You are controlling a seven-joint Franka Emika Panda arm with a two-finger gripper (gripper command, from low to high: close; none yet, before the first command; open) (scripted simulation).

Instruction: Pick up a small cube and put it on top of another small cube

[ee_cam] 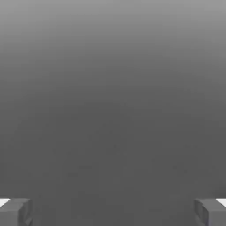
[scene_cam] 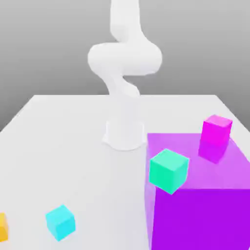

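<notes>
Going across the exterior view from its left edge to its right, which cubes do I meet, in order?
small orange cube → small cyan cube → teal-green cube → magenta-pink cube. The big purple block spans the last two, so it is left out.

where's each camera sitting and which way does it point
Exterior view: off the arm, above the table, facing the white arm and its base, with the cyan cube, magenta cube and purple block nearer the camera.
Hand view: on the hand, looking past the open gripper into plain grey.
Shared: parts of the same arm, no object.
</notes>
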